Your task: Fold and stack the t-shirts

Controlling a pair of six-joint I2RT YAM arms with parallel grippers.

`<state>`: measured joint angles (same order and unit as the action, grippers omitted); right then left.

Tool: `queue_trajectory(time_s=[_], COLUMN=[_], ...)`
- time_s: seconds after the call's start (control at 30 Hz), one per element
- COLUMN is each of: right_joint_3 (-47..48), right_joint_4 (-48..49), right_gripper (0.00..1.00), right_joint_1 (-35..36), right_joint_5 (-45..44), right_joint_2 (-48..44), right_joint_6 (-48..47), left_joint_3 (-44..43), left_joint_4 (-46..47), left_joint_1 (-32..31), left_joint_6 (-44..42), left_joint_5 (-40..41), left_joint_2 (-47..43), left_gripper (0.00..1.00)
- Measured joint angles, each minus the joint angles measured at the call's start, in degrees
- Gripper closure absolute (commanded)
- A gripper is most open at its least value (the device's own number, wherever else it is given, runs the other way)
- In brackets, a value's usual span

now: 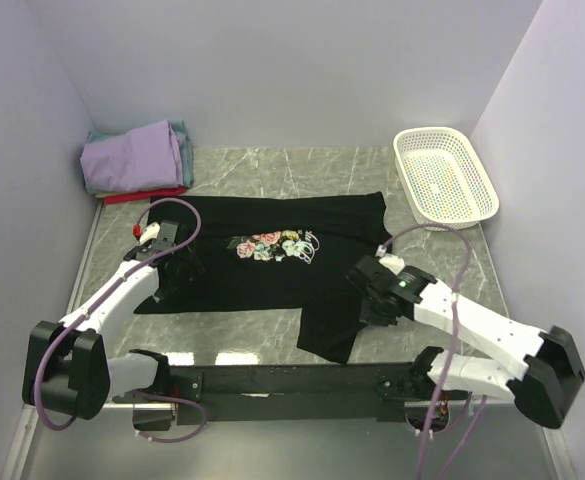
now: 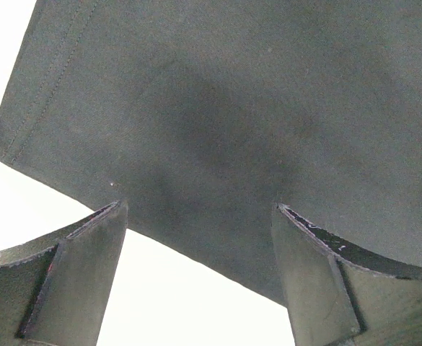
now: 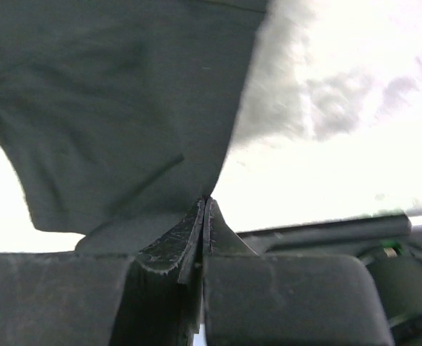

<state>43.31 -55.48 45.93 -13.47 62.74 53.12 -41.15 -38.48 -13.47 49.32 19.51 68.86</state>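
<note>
A black t-shirt (image 1: 272, 285) with a pink-and-white rose print (image 1: 272, 246) lies spread on the marble table; one part hangs out toward the near edge at the right. My left gripper (image 1: 184, 272) hovers open over the shirt's left edge; in the left wrist view its fingers (image 2: 198, 207) straddle the cloth's border (image 2: 232, 108) without closing. My right gripper (image 1: 360, 292) is shut, pinching the shirt's right edge (image 3: 124, 108) at its fingertips (image 3: 205, 200). Folded t-shirts are stacked in the far left corner: lavender (image 1: 132, 158) on top, teal (image 1: 183, 135) behind, red (image 1: 142, 196) beneath.
A white mesh basket (image 1: 472, 214) sits at the far right against the wall. Grey walls close in the table on three sides. The arms' black base rail (image 1: 292, 382) runs along the near edge.
</note>
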Motion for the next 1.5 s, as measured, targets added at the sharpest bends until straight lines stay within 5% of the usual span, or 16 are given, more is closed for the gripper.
queue_trajectory(time_s=[0.17, 0.3, 0.83, 1.5], right_joint_3=[-3.7, -4.4, -8.3, -16.9], right_joint_4=[-7.0, -9.5, -5.1, -3.0], right_gripper=[0.94, 0.37, 0.34, 0.36], right_joint_1=[0.3, 0.3, 1.7, 3.8], right_joint_5=[-1.5, -1.6, 4.5, 13.9], right_joint_2=[-7.6, -10.6, -6.8, -17.7], right_joint_6=[6.5, 10.3, 10.3, 10.5], left_joint_3=[0.0, 0.0, -0.9, -1.4], left_joint_4=[0.0, 0.0, -0.2, -5.1], left_joint_1=[0.0, 0.0, 0.0, 0.0], left_joint_6=[-0.3, -0.7, -1.9, 5.5], left_joint_5=[-0.2, -0.2, -0.6, -4.3], left_joint_2=[0.1, 0.9, 1.3, 3.3], left_gripper=[0.14, 0.14, 0.07, 0.06])
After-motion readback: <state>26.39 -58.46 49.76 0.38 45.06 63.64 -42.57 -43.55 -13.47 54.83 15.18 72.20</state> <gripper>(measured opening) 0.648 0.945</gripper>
